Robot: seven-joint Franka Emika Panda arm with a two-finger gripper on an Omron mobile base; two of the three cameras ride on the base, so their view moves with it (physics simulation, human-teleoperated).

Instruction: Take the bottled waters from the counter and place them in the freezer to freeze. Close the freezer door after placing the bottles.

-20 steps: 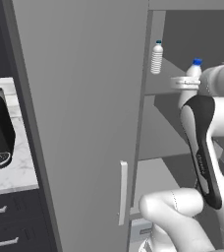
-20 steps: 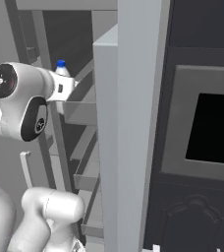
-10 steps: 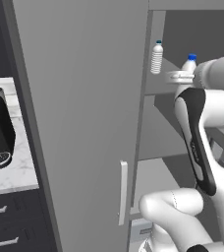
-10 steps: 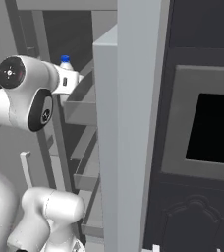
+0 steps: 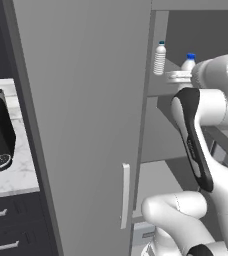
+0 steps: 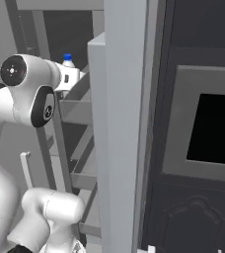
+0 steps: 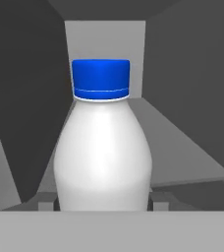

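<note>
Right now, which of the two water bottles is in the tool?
The whiter bottle with the blue cap, held upright in the tool. The clear ribbed bottle with the dark cap stands free on the freezer shelf.

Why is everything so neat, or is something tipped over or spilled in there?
Nothing stands out. The ribbed bottle stands upright on the freezer shelf, and the gripper holds the blue-capped bottle upright too. No spills or damage show.

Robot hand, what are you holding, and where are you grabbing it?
The gripper holds the white, blue-capped water bottle by the middle of its body, one finger on each side.
</note>
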